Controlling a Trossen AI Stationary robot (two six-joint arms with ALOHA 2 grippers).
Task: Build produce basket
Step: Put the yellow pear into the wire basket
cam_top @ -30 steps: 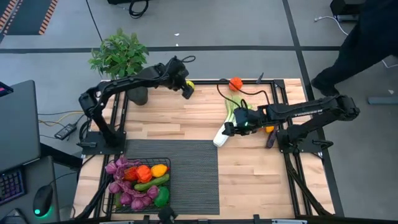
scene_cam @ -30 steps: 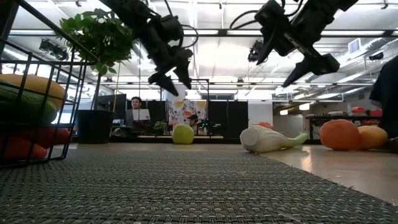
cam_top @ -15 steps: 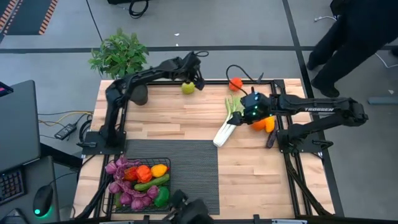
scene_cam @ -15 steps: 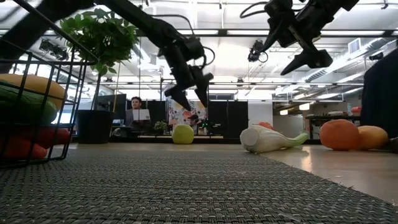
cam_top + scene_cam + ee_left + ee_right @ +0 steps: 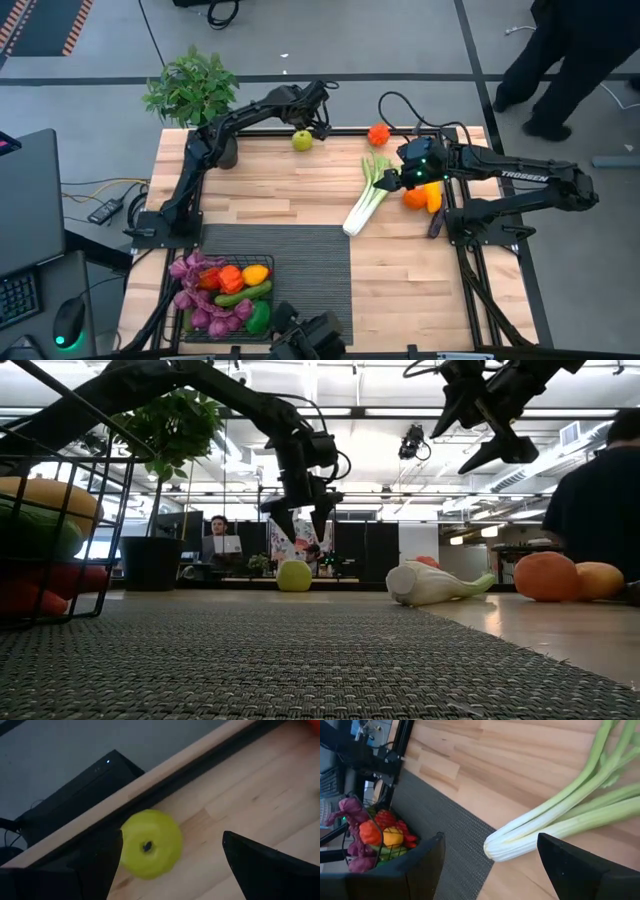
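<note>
A green apple (image 5: 302, 140) rests on the wood near the table's far edge. My left gripper (image 5: 300, 525) hangs open just above it, pointing steeply down; in the left wrist view the apple (image 5: 150, 844) shows between the two fingers, untouched. A bunch of celery (image 5: 365, 197) lies flat right of centre. My right gripper (image 5: 482, 448) is open and high above the celery's leafy end (image 5: 600, 780). The black wire basket (image 5: 272, 290) stands at the near left, holding purple onions, a red pepper, a yellow fruit, a cucumber and a green piece.
A dark ribbed mat (image 5: 300, 270) lies beside the basket. An orange (image 5: 378, 134) sits at the far edge. Two orange pieces (image 5: 418, 197) and a dark eggplant (image 5: 436, 222) lie right of the celery. A potted plant (image 5: 192, 90) stands far left. A person (image 5: 570, 60) stands beyond the far right corner.
My left gripper has reached farther toward the far edge and a little right, tipped more steeply down, and sunk to just above the apple. My right gripper has risen and drawn back from the celery's white end toward its leafy end and the table's right edge.
</note>
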